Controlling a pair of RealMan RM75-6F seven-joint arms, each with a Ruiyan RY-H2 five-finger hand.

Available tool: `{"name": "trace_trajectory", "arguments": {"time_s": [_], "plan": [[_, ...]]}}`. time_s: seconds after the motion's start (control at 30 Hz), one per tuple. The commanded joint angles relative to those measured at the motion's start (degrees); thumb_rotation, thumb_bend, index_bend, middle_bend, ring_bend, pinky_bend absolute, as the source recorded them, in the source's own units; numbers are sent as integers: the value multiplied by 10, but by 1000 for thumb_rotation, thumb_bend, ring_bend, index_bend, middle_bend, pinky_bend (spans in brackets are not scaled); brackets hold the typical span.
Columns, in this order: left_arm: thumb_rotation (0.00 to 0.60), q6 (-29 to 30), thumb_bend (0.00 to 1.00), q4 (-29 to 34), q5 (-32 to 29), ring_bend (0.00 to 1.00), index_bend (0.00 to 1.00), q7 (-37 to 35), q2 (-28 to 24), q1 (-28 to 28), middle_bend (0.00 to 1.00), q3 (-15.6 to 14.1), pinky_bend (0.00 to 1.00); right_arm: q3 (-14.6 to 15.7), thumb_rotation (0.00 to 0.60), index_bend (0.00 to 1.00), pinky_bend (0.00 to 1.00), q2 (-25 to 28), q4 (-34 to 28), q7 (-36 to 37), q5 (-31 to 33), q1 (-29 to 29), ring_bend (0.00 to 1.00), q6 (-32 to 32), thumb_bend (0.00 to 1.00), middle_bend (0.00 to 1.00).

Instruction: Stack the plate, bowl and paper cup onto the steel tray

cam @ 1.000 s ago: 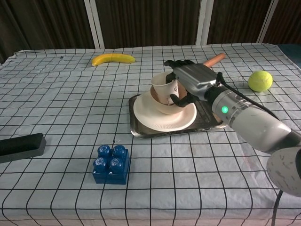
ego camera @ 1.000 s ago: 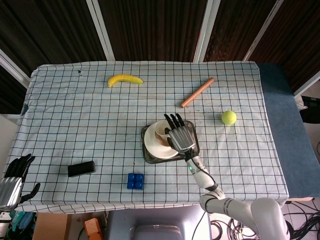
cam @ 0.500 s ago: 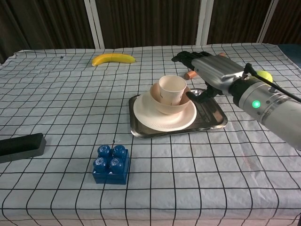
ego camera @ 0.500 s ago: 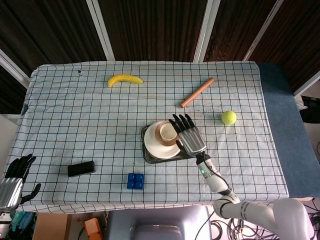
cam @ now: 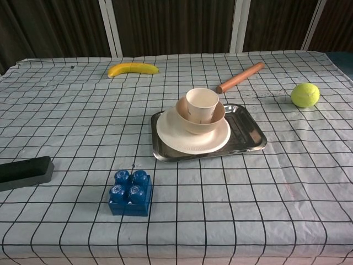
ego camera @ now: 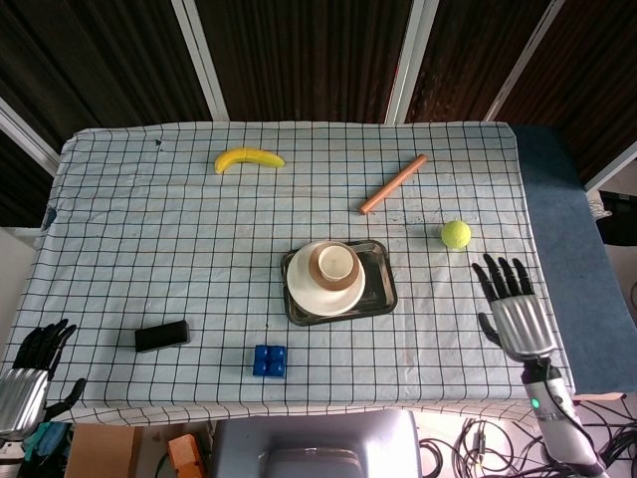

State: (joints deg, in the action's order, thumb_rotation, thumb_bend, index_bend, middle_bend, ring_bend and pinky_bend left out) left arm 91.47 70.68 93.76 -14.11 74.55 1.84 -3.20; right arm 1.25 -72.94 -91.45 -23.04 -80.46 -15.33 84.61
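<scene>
Pulling back: the right hand (ego camera: 514, 311), which hovered at the paper cup (cam: 202, 105) a second ago, now sits over the table near its right edge, fingers spread, holding nothing. The left hand (ego camera: 27, 384) hangs at the lower left corner, fingers apart, empty, barely moved. The cup stands upright in the bowl (cam: 199, 121), the bowl on the plate (cam: 192, 136), the plate on the steel tray (cam: 251, 132), near the table's centre. With the release done and nothing tipping, the stack looks complete.

right robot hand (ego camera: 514, 309): silver back, black fingers | left robot hand (ego camera: 28, 375): same
</scene>
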Motion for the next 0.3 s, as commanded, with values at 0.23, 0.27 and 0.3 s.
{"name": "trace_trajectory", "arguments": {"time_s": [0.23,0.27,0.3], "plan": [[600,4,368,-14,-11,0,0,75,28,1,19,17,0,43,600,0,0,45,55,138,-13,120,0,91,323,0],[600,3,368,-14,-10,0,0,76,28,1,19,16,0,42,600,0,0,46,54,141,-15,121,0,90,323,0],[600,3,368,-13,-8,0,0,77,28,1,19,15,0,40,600,0,0,48,54,143,-18,121,0,87,323,0]]}}
